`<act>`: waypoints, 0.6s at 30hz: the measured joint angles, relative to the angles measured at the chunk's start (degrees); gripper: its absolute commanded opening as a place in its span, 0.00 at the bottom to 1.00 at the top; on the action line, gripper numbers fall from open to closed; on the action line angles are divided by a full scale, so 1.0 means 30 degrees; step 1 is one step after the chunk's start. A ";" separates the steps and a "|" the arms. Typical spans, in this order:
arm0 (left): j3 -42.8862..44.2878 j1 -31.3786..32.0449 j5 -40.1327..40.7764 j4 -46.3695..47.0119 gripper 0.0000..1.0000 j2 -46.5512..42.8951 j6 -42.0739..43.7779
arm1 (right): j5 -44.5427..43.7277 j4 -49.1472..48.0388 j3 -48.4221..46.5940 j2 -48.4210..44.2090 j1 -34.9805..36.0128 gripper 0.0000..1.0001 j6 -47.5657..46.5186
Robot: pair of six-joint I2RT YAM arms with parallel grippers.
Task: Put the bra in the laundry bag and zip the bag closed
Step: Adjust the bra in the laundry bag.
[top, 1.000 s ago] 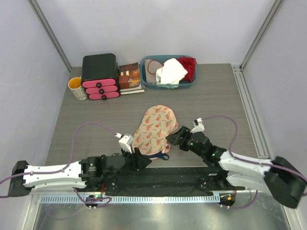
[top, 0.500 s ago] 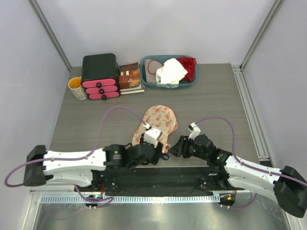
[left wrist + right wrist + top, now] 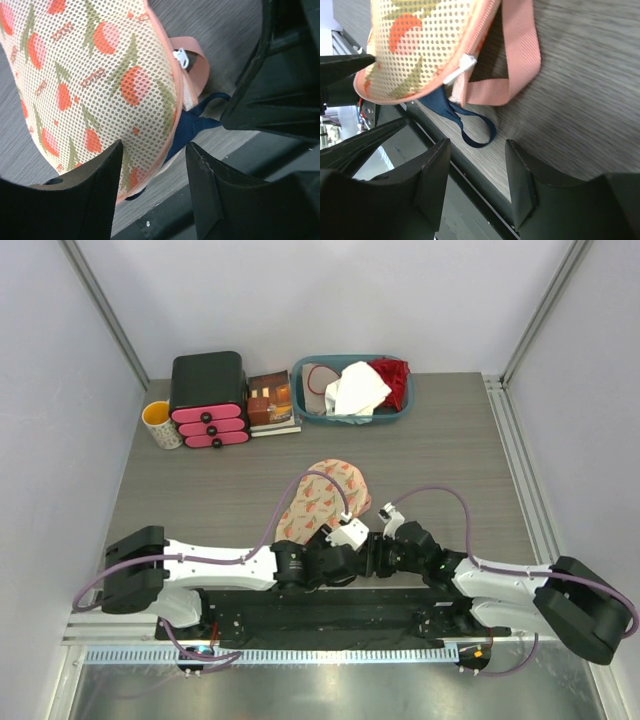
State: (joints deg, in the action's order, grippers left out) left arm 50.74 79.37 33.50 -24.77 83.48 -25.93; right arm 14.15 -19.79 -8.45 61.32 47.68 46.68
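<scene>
Bra strap (image 3: 186, 131) poking from near end of laundry bag (image 3: 330, 490) lying lengthwise away, left gripper (image 3: 153, 150) and right gripper (image 3: 477, 145) flanking it, jaws parted, empty.

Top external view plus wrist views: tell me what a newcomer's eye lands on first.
The floral laundry bag lies mid-table, with the navy bra poking from its near end. The left hand and right hand crowd that end, both open. A teal basket of clothes sits at the back.
</scene>
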 measured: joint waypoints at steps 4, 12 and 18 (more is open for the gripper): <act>0.0328 0.0007 0.0634 -0.0197 0.41 0.0962 0.0226 | 0.0423 -0.1814 -0.0007 0.1530 0.0015 0.47 0.0131; 0.0648 0.0007 0.1756 -0.0481 0.19 0.1683 0.0226 | 0.0627 -0.3861 -0.0007 0.3410 0.0350 0.32 0.0408; 0.0648 0.0000 0.2098 -0.0488 0.00 0.1683 0.0262 | 0.0627 -0.3993 -0.0007 0.3614 0.0539 0.15 0.0452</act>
State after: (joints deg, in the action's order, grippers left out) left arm 52.69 79.37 39.79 -26.24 88.53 -25.15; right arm 16.03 -31.77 -8.47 72.16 49.30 48.03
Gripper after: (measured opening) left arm 0.049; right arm 0.229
